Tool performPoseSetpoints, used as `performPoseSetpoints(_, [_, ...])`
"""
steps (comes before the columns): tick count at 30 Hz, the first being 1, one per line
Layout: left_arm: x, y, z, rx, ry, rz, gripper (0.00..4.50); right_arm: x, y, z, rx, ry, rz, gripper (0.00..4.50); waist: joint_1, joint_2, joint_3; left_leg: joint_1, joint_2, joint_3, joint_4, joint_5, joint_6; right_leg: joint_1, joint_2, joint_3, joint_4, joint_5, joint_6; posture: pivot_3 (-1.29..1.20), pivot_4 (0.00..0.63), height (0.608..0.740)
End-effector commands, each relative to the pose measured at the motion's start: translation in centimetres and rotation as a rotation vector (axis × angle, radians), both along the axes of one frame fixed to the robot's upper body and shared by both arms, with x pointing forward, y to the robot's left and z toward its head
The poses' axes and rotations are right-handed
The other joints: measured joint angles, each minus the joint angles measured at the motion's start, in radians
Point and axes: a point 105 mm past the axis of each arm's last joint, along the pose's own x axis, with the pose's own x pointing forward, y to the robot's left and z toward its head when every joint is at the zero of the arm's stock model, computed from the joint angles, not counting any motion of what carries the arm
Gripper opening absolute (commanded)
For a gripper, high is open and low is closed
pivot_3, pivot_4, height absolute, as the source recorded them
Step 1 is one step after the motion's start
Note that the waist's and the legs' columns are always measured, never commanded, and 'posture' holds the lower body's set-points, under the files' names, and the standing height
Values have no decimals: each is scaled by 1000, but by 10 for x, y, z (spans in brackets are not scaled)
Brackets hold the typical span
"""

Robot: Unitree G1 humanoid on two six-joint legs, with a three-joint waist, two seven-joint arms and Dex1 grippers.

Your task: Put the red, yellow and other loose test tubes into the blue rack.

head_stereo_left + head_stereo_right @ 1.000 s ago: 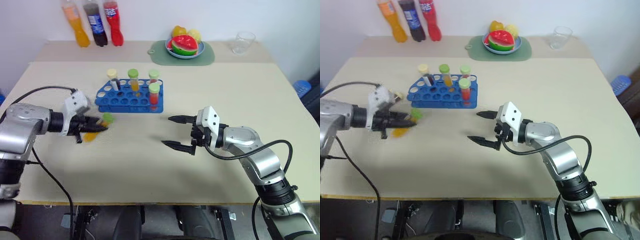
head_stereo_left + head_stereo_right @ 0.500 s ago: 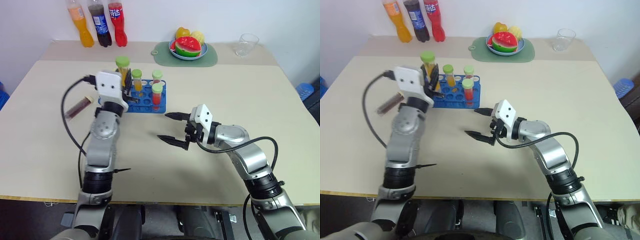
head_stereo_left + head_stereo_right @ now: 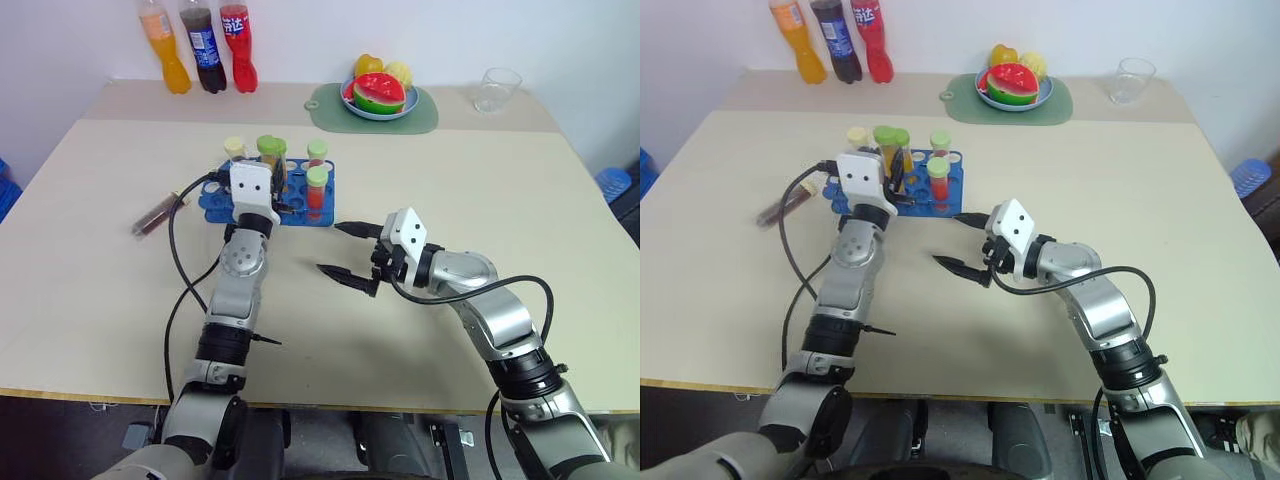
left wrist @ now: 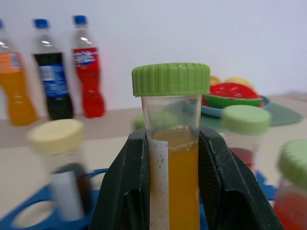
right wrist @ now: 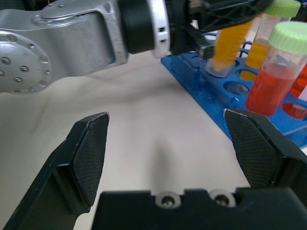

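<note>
My left gripper (image 3: 270, 172) is shut on the yellow tube (image 4: 173, 143), which has a green cap and a white label. It holds the tube nearly upright over the near left part of the blue rack (image 3: 322, 218). The tube's lower end (image 5: 217, 67) is right at the rack's holes; I cannot tell whether it is inside one. The red tube (image 3: 316, 188) stands in the rack among other capped tubes. The dark maroon tube (image 3: 157, 215) lies on the table to the rack's left. My right gripper (image 3: 330, 248) stands open just off the rack's near right corner, holding nothing.
Three soda bottles (image 3: 205, 45) stand at the back left. A plate of fruit (image 3: 378, 92) rests on a pale green mat (image 3: 425, 118), and a clear cup (image 3: 497, 88) stands at the back right. Bare table lies in front of the rack.
My left arm swung in from the left with the yellow tube, turned it upright, and brought it down over the rack. The right gripper stayed put.
</note>
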Motion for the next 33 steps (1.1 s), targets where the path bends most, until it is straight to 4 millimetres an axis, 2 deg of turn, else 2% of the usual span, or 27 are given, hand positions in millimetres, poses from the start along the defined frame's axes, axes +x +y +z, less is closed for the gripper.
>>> performPoseSetpoints(1, [3, -5, 7, 8, -35, -12, 753, -3, 1, 14, 28, -55, 3, 4247, -2, 0, 0, 0, 0, 0, 0, 0, 0, 0, 0, 0, 0, 0, 0, 0, 150, 734])
performPoseSetpoints(8, [7, -3, 3, 47, -34, 21, 753, -4, 1, 14, 29, -55, -2, 4247, 0, 0, 0, 0, 0, 0, 0, 0, 0, 0, 0, 0, 0, 0, 0, 0, 150, 734])
performPoseSetpoints(16, [-2, 3, -1, 63, -21, 42, 753, -2, -1, 13, 23, -59, -10, 4247, 0, 0, 0, 0, 0, 0, 0, 0, 0, 0, 0, 0, 1, 0, 0, 0, 150, 734])
performPoseSetpoints(27, [2, 1, -5, 5, 11, 31, 753, -2, 1, 13, 21, -58, -4, 4247, 0, 0, 0, 0, 0, 0, 0, 0, 0, 0, 0, 0, 0, 0, 0, 0, 150, 734])
performPoseSetpoints(30, [3, 4, -5, -2, 10, 40, 2219, -2, 0, 13, 21, -60, -7, 4247, 0, 0, 0, 0, 0, 0, 0, 0, 0, 0, 0, 0, 0, 0, 0, 0, 150, 734])
performPoseSetpoints(33, [-1, 11, 4, -41, -28, 37, 3542, -2, -1, 16, 25, -64, -13, 4247, -1, 0, 0, 0, 0, 0, 0, 0, 0, 0, 0, 0, 0, 0, 0, 0, 150, 734])
